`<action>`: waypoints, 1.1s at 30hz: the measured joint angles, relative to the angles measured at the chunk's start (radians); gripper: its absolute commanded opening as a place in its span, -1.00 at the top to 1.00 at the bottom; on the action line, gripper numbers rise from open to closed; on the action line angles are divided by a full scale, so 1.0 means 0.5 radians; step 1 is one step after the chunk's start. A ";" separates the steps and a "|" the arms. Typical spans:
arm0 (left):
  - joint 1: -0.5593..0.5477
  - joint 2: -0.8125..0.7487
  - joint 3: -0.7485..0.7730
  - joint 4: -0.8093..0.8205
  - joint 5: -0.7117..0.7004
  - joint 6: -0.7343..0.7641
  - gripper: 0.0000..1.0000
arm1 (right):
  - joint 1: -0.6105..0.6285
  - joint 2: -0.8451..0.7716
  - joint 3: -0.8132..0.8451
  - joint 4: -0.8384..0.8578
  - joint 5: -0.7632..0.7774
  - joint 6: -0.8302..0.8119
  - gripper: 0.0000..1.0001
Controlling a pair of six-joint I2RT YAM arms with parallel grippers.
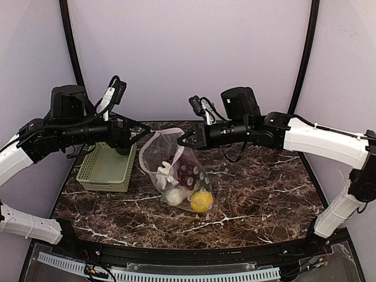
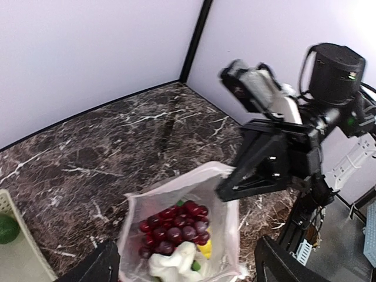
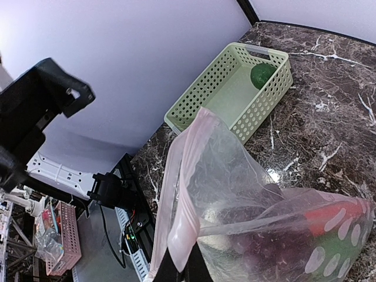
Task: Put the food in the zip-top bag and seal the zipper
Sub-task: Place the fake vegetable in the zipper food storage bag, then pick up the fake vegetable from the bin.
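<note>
Top external view: the zip-top bag (image 1: 176, 170) lies at the middle of the table (image 1: 264, 188), just beside the mesh basket (image 1: 88, 176).
Inside the bag: a yellow lemon (image 1: 201, 201), a white piece (image 1: 167, 176) and dark red fruit.
Not yet bagged: one green vegetable (image 3: 262, 73), in a corner of the basket.
Right gripper (image 1: 183, 140): pinched closed on the bag's rim, lifting the mouth.
Left gripper (image 1: 136, 133): fingers spread wide, carrying nothing, beside the bag's open mouth.
Step in hand: I think it is to fetch the green piece.
To do it well: the right side should hold the rim high and steady; the left should take the vegetable by its middle and release it low inside the mouth, clear of the zipper (image 3: 182, 194).
</note>
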 measured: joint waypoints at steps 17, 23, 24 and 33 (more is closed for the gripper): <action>1.304 0.449 -0.487 0.294 0.211 -0.686 -0.63 | 0.000 0.001 0.000 -0.013 0.008 -0.046 1.00; 1.429 0.786 -0.504 0.581 0.202 -0.857 -0.80 | 0.000 0.015 0.009 -0.015 0.009 -0.065 1.00; 1.439 0.842 -0.500 0.621 0.200 -0.867 -0.81 | 0.000 0.023 0.016 -0.015 0.008 -0.066 1.00; 1.516 1.315 -0.355 0.788 0.187 -0.936 -0.81 | 0.000 0.114 0.095 -0.017 0.004 -0.087 1.00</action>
